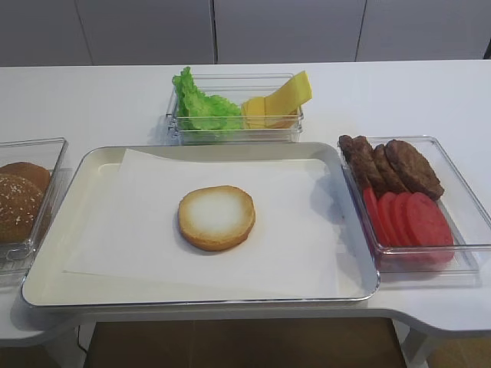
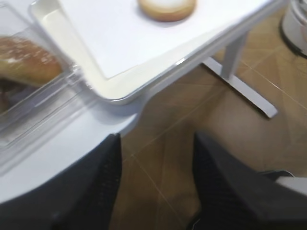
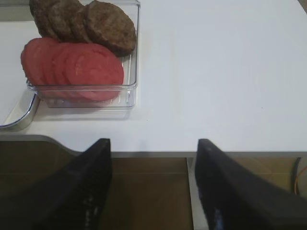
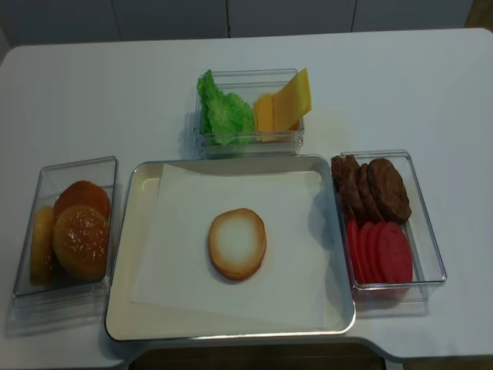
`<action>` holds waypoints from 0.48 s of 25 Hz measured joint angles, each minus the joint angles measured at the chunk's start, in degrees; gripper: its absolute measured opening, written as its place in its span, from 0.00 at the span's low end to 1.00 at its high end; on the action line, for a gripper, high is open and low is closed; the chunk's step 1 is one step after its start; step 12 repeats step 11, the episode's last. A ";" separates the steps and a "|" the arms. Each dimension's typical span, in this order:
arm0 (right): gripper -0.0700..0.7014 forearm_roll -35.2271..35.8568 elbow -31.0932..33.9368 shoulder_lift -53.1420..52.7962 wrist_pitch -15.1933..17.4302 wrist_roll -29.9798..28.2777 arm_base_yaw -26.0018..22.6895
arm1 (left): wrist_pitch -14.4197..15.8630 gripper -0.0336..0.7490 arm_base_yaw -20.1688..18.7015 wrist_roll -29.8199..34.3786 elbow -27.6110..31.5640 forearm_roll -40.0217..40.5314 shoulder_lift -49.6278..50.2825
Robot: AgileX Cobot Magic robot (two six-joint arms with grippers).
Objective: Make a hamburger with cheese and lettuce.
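Note:
The hamburger is a single bun half (image 1: 216,217), cut face up, on white paper in the middle of the metal tray (image 1: 46,268). It also shows in the realsense view (image 4: 237,243) and at the top of the left wrist view (image 2: 167,8). Lettuce (image 1: 202,107) and cheese slices (image 1: 278,101) stand in a clear box behind the tray; they also show as lettuce (image 4: 224,114) and cheese (image 4: 285,104). My left gripper (image 2: 156,153) is open and empty out past the table's front left edge. My right gripper (image 3: 153,153) is open and empty out past the front right edge.
A clear box at the right holds meat patties (image 1: 391,165) and tomato slices (image 1: 406,218). A clear box at the left holds sesame buns (image 4: 77,231). The table's front edge (image 3: 158,152) runs just beyond my right fingertips. A table leg (image 2: 235,76) stands over the floor.

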 joint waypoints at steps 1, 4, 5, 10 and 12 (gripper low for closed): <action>0.66 0.00 0.00 0.00 0.00 0.00 0.00 | 0.00 0.50 0.00 -1.60 0.04 1.59 0.00; 0.66 0.00 0.00 0.00 0.00 0.00 0.00 | -0.10 0.50 0.00 -3.60 0.04 2.95 0.00; 0.66 0.00 0.00 0.00 0.00 0.00 0.00 | -0.10 0.50 0.00 -3.82 0.04 2.93 0.00; 0.66 0.00 0.00 0.00 0.00 0.00 0.00 | -0.21 0.50 0.00 -3.83 0.04 3.07 0.00; 0.66 0.00 0.00 0.00 0.00 0.00 0.00 | -0.21 0.50 0.00 -3.61 0.04 3.07 0.00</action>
